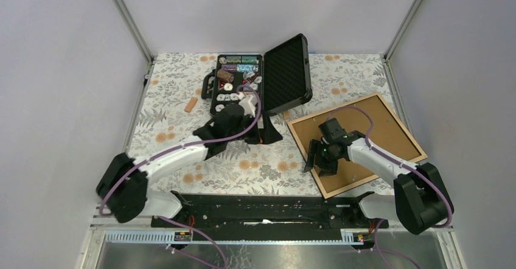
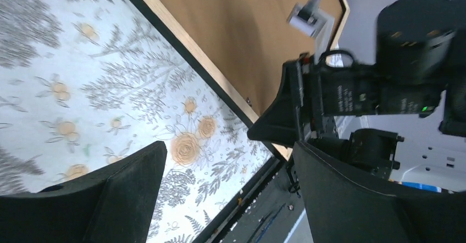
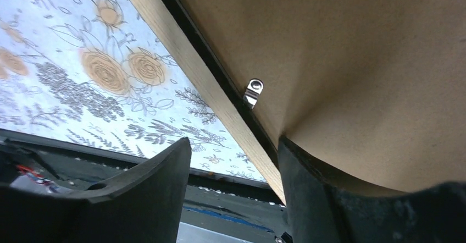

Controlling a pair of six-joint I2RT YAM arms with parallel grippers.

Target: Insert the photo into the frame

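Right tool [image 1: 317, 161] — spread wide — astride frame [image 1: 380, 123] edge

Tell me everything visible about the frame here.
The frame lies flat, back up, on the right of the table, turned askew: light wood rim, black inner edge, brown board backing, a small silver clip at that edge. The open right gripper straddles its near-left rim; contact is unclear.

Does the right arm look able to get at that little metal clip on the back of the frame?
Probably yes. The right gripper is open just above the wooden edge of the frame, and the clip sits right ahead of it with nothing covering it.
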